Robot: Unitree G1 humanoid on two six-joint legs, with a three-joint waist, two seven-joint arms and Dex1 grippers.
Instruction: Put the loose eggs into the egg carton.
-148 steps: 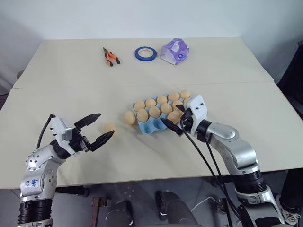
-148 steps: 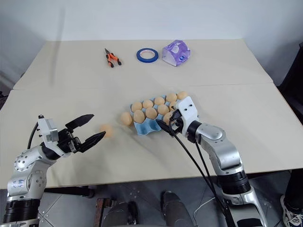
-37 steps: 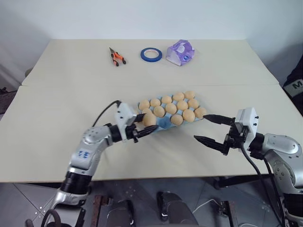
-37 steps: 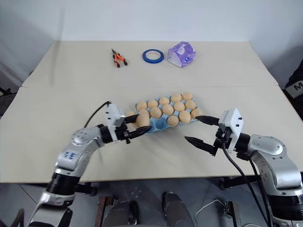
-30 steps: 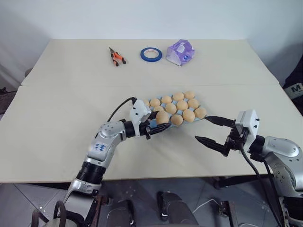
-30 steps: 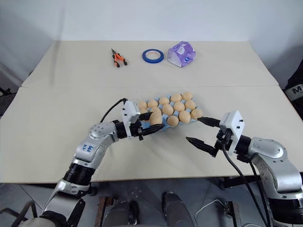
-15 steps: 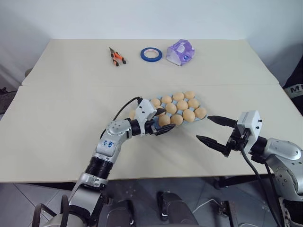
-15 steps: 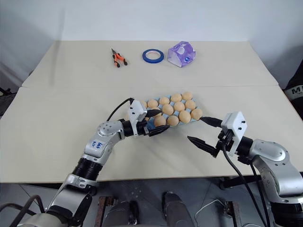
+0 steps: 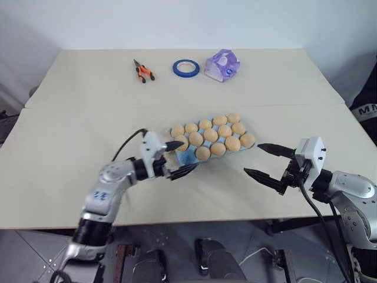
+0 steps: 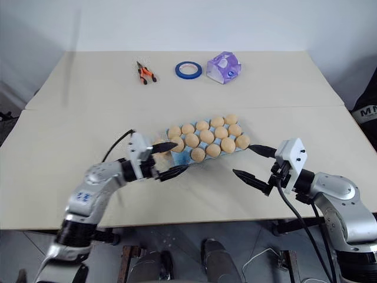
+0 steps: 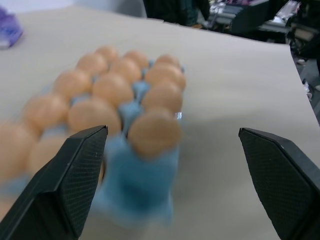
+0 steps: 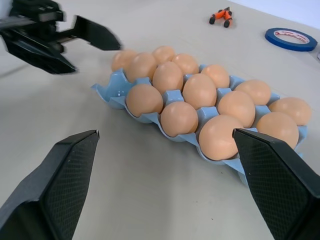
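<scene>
Pale beige table [image 9: 70, 135] under a white wall, and the far edge carries the clutter: orange-handled pliers [image 9: 140, 71], a roll of blue tape [image 9: 185, 68], a crumpled purple-and-white wrapper [image 9: 222, 63]. None of that is my business.

The egg carton [image 9: 187, 156] sits mid-table, running diagonally from its near-left corner to its far-right end. All but one of the loose eggs [image 9: 212, 135] are in its cups, row after row, filling it except for the near-left corner cup. I count one egg lying free on the table around it.

My left gripper [image 9: 176, 158] hangs at the carton's near-left corner, fingers spread wide, nothing between them, not touching the blue edge as far as I can tell. My right gripper [image 9: 259, 159] waits just off the carton's right end, also wide open and empty, a little apart from the last egg.

So I read this as the release step, done at the near-left corner. The last cup there is still empty, so the next move is to put the free egg in it without nudging the tray.
</scene>
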